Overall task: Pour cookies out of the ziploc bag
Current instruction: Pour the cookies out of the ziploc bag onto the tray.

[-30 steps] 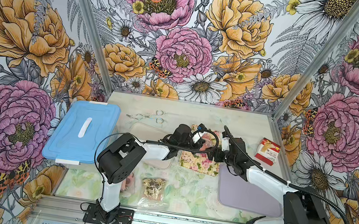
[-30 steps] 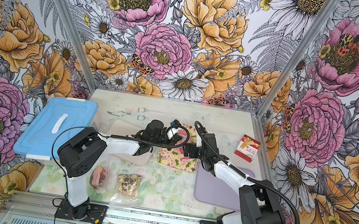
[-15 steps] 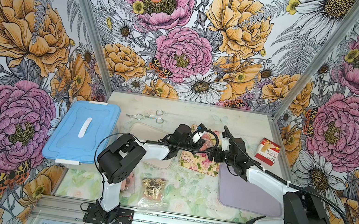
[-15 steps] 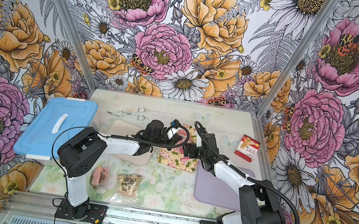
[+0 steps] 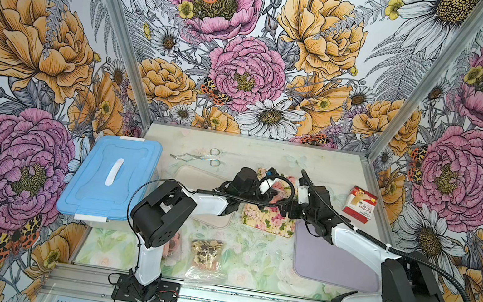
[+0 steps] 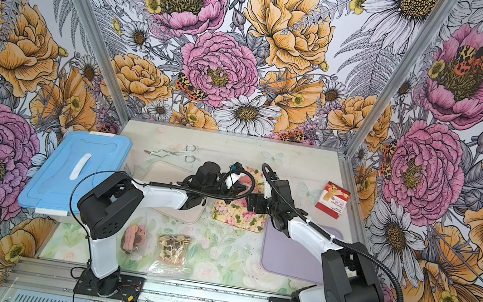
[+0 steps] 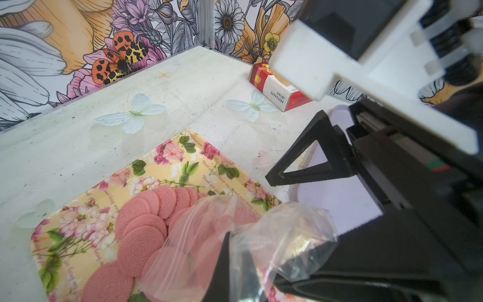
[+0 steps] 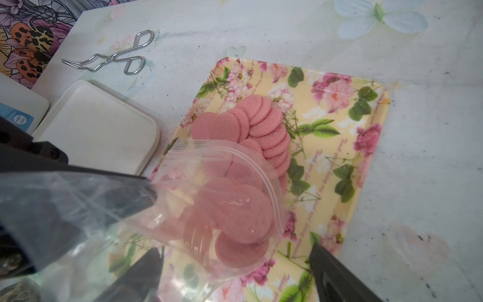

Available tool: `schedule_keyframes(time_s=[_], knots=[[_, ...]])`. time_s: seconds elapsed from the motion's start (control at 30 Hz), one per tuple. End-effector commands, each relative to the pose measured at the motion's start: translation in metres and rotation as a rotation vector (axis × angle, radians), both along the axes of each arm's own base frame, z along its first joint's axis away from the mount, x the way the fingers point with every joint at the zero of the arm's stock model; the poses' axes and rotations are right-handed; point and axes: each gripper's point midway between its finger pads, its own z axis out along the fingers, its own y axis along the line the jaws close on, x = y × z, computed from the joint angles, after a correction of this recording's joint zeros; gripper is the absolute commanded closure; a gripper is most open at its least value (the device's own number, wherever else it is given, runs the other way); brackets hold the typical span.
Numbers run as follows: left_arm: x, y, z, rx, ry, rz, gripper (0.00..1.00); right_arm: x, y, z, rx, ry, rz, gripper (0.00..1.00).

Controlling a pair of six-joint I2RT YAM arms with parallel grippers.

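The plain pink round embossed cookies point(image 8: 261, 125) lie in an overlapping fan on the 12 o'clock half of the yellow rectangular tray printed with roses and green leaves point(image 8: 366, 157), which sits near the middle of the table in both top views point(image 5: 268, 223) point(image 6: 239, 219). The clear ziploc bag point(image 8: 222, 198) hangs tilted over them, its zip mouth down against the pile. More pink discs show through the plastic, but I cannot tell whether they are inside it or under it.

The left gripper point(image 8: 141, 188) is pressed together on the bag's crumpled closed end. The right gripper point(image 8: 235, 248) is spread wide. It grips nothing, and one triangular finger point(image 7: 308, 177) stands apart from the bag.

Taking the floral tray as centre in a top view:
- A cream square tray point(image 5: 196, 177) lies just beside it at 9 o'clock.
- Wire scissor tongs point(image 5: 200, 156) lie at 10 o'clock.
- A red-and-white carton point(image 5: 360, 203) lies at 3 o'clock.
- A lilac rounded tray point(image 5: 331, 261) lies at 4 o'clock, partly under the right arm.
- A clear bag of beige and dark-brown star-flower biscuits point(image 5: 206, 251) lies at 7 o'clock.
- A clear bag of pink and brown rounds point(image 6: 134, 236) lies just beside the star-flower bag, by the left arm's base.
- A blue-lidded plastic box point(image 5: 111, 177) sits at the table's 9 o'clock edge.
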Motion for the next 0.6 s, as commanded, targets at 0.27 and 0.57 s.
schedule_keyframes(time_s=[0.27,0.57], knots=[[-0.002,-0.005,0.022,-0.053,-0.035,-0.022,1.0,0.012,0.001,0.017,0.005,-0.045,-0.002,0.09],[-0.011,0.006,0.002,-0.033,0.051,0.017,1.0,0.011,0.003,0.021,0.018,-0.053,0.006,0.09]])
